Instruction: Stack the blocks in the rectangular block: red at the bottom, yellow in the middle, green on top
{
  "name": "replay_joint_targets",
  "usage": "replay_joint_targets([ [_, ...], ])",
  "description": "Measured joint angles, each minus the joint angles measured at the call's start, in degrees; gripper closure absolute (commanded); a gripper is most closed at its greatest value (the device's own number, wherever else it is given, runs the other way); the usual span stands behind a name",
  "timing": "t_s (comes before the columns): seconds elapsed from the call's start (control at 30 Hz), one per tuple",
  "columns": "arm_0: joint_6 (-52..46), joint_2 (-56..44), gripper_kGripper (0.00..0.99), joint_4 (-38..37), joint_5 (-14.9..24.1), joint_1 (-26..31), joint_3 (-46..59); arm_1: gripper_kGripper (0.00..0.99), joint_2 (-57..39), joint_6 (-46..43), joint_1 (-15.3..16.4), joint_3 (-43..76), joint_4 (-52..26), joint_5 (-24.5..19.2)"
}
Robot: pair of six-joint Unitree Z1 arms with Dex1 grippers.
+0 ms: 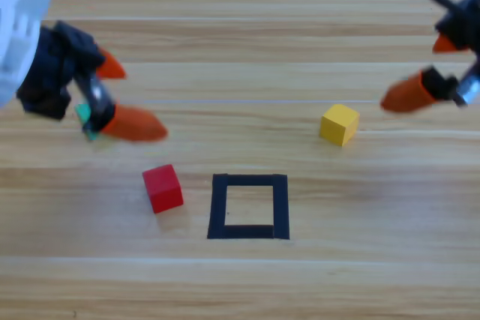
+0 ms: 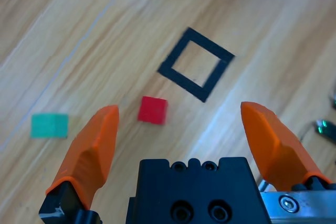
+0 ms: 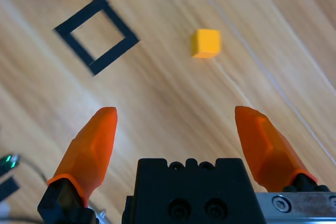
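Red cube [image 1: 163,188] sits on the table [image 1: 240,290] lower left of centre in the high view, just beside the left edge of the black tape rectangle [image 1: 248,206] but outside it, turned a little off square. Rectangle is bare inside; nothing stacked yet. Yellow cube [image 1: 339,124] is right of centre, above and right of the rectangle, well apart from it. Teal-green cube [image 1: 84,115] is at mid left, mostly hidden under the left arm in the high view; clear in the left wrist view at left edge.

Left end effector [image 1: 124,99] hovers upper left of the red cube, jaws spread wide, holding nothing. Right end effector [image 1: 427,73] waits at the right edge, also wide and empty.

Step in hand, as I judge it: pick red first with the left. Do it well by centring the jaws over the cube, matching wrist yaw to its skewed faces, descending straight, closing on opposite flat sides, not corners. Avoid nudging green nearby.
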Motion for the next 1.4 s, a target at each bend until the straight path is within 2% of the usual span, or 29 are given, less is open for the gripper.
replay_joint_targets([
  [0.1,-8.6,1.2,0.000,1.3,4.6,0.2,-3.2,0.002,1.4,4.8,-0.4,0.0,-0.7,-2.0],
  [0.17,-15.2,2.2,0.000,3.6,5.6,1.1,-5.1,0.002,2.5,7.3,-1.6,0.0,-0.8,-1.9],
  [0.3,-26.1,5.5,0.000,8.7,5.8,5.3,-6.0,0.004,2.8,9.3,-5.0,-0.1,-0.8,-0.3],
  [0.43,-36.8,12.0,0.001,11.9,9.2,7.5,-6.0,0.005,7.6,9.3,-8.6,-3.7,-0.6,2.6],
  [0.53,-42.5,15.6,0.000,12.6,11.1,7.7,-5.8,0.005,14.4,8.1,-11.2,-13.1,5.9,7.5],
  [0.63,-47.5,18.1,0.000,13.7,12.6,6.8,-5.8,0.002,25.4,2.4,-12.7,-29.3,17.6,8.4],
  [0.73,-51.8,19.4,0.000,15.4,13.1,4.9,-6.3,0.002,35.5,1.2,-13.6,-41.4,26.7,8.8],
  [0.9,-58.6,22.2,0.000,18.8,13.8,1.0,-11.5,0.002,43.1,-2.6,-14.8,-42.9,28.5,9.0],
  [1.1,-66.4,32.0,0.001,27.5,14.6,-4.3,-26.5,0.004,43.6,-9.3,-15.7,-42.9,28.6,9.0],
  [1.4,-73.2,43.9,0.002,37.5,14.6,-5.6,-41.4,0.004,44.0,-16.3,-15.7,-43.1,29.0,9.0],
])
